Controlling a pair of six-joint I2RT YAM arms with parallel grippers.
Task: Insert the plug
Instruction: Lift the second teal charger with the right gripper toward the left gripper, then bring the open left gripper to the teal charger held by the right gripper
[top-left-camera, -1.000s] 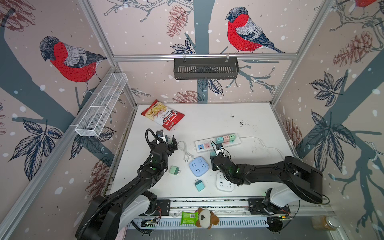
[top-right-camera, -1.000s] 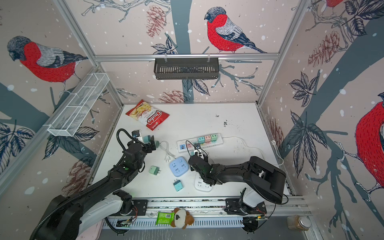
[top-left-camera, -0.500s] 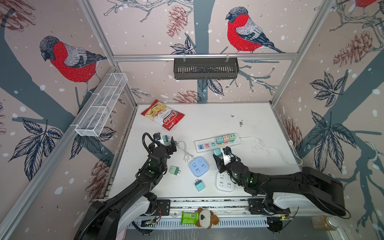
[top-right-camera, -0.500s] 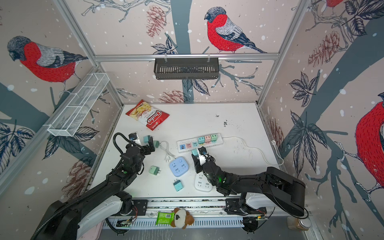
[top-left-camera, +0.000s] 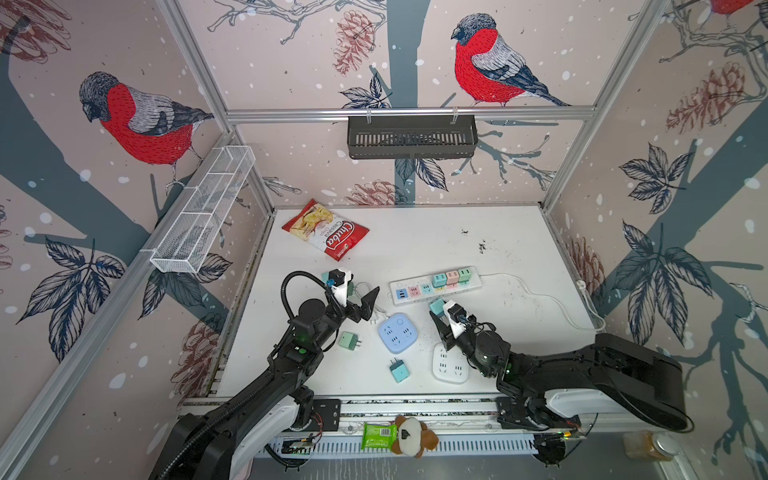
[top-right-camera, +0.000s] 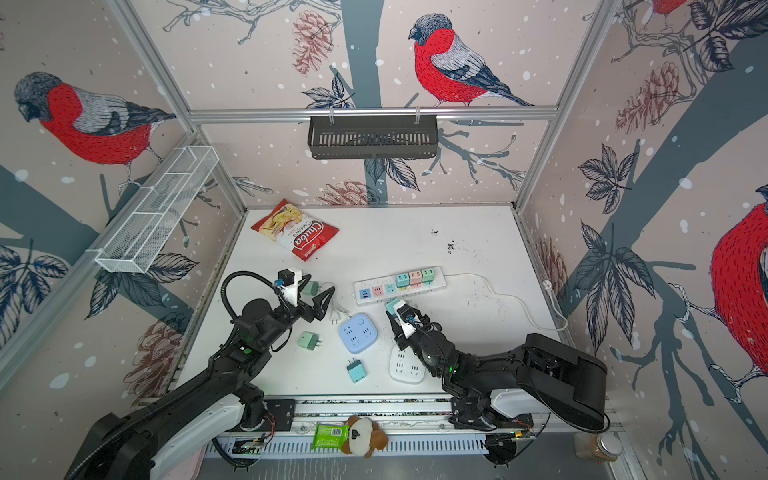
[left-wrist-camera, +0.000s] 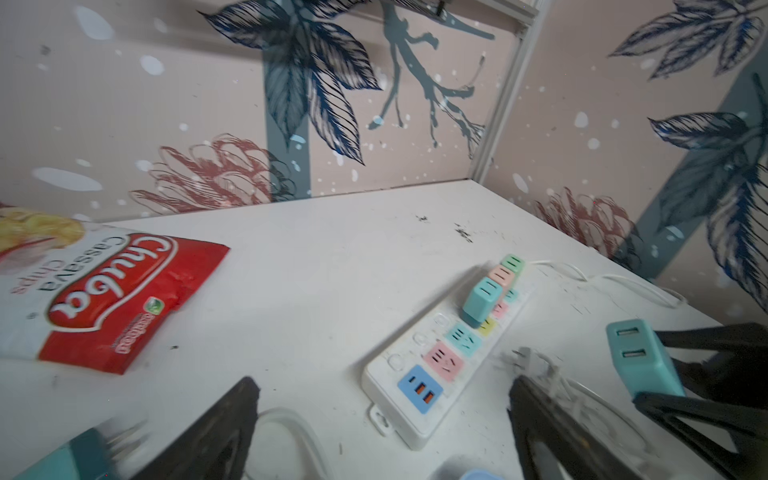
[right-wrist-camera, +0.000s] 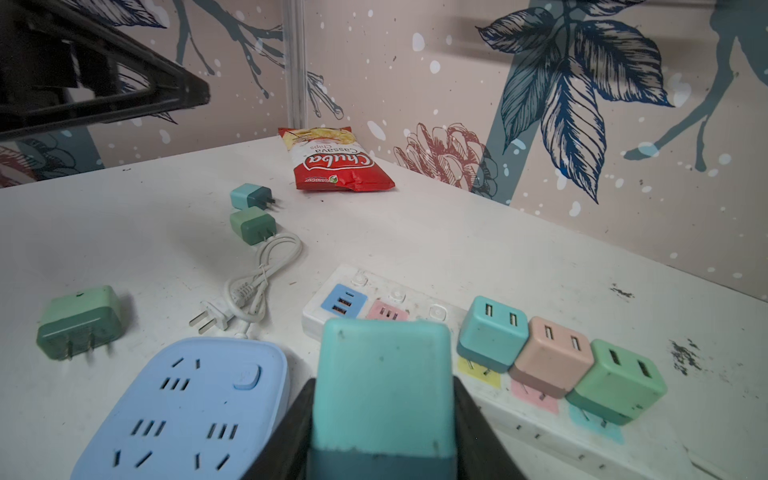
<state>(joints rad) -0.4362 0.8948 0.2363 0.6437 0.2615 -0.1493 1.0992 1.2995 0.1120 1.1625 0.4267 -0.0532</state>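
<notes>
Grips teal plug (right-wrist-camera: 382, 357) tight in right gripper (right-wrist-camera: 382, 390), poised just beside power strip (left-wrist-camera: 415, 424); holds left gripper (left-wrist-camera: 382, 382) spread wide, empty

Just ahead of our right gripper (right-wrist-camera: 382, 384) and the teal plug (right-wrist-camera: 382, 357) it clamps lies the power strip (top-left-camera: 415, 284). Ahead and to its right, three cube chargers (right-wrist-camera: 552, 357) stand side by side on the strip, touching, and wall off that stretch. Straight ahead, the pink socket (right-wrist-camera: 386, 311) lies bare. The blue socket block (right-wrist-camera: 187, 407) sits close on its left, and the white socket block (top-left-camera: 451, 365) lies under its wrist. Our left gripper (top-left-camera: 361, 301), jaws wide, hangs over a coiled white cord (right-wrist-camera: 245, 291). Ahead of it we see the power strip, and off to the left the chip bag (top-left-camera: 326, 232).
</notes>
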